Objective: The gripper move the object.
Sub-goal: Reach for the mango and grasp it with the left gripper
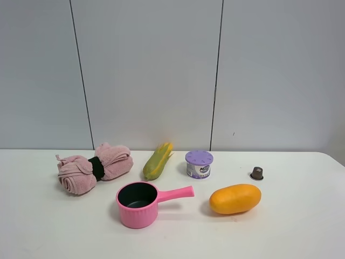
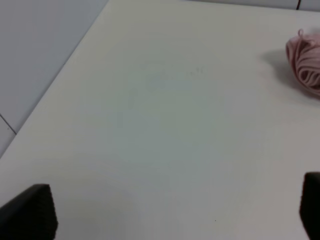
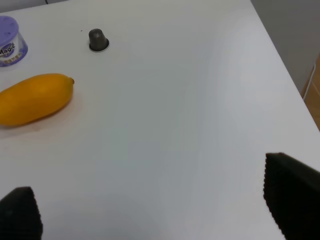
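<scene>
The task has not begun. The mango [image 1: 235, 199] lies untouched on the white surface [image 1: 302, 232], just right of the pink pot [image 1: 137, 216] handle's tip and in front of the purple tub [image 1: 199, 164] and the small dark capsule [image 1: 257, 173]. Neither arm shows in the high view. In the right wrist view the right end effector [image 3: 155, 205] has its jaws spread wide and holds nothing, and the mango sits well ahead of it. The left end effector [image 2: 170, 207] is likewise wide open and empty, over bare surface. Reaching, grasping and moving are all left to do, and the right arm looks the better placed.

The mango rests on its side. In the high view its long axis runs nearly left to right. Its stem end, marked by a small dark nub, points right and slightly back toward the capsule.
</scene>
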Robot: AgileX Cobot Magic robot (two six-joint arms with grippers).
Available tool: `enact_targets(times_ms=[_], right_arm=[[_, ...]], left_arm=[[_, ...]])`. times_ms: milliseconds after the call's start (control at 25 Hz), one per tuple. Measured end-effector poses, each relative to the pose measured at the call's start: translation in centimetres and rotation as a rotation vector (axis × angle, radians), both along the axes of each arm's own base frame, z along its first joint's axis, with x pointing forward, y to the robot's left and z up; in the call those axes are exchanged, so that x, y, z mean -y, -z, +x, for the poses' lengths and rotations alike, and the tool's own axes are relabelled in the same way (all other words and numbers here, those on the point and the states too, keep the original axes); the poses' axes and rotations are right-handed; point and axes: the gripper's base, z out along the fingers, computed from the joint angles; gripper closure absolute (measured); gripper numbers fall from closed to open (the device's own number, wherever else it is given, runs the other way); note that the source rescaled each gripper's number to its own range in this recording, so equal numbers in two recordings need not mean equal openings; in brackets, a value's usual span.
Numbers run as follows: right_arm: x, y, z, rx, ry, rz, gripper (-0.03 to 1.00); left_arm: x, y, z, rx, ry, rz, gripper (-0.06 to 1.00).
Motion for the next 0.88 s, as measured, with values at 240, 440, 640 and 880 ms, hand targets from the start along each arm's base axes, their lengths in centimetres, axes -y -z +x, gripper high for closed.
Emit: enact_targets(times_ms=[240,440,640,880], right_arm=[[0.0,0.0,0.0,0.0,0.0,0.0,-0.03],[0.0,0.0,0.0,0.0,0.0,0.0,-0.03],[0.0,0.0,0.0,0.0,0.0,0.0,-0.03],[0.0,0.0,0.0,0.0,0.0,0.0,-0.03]], left_arm=[[0.01,0.0,0.0,0.0,0.0,-0.001,-0.05],[0.01,0.0,0.0,0.0,0.0,-0.001,-0.05],[0.01,0.0,0.0,0.0,0.0,-0.001,-0.05],[0.01,0.0,0.0,0.0,0.0,-0.001,-0.05]])
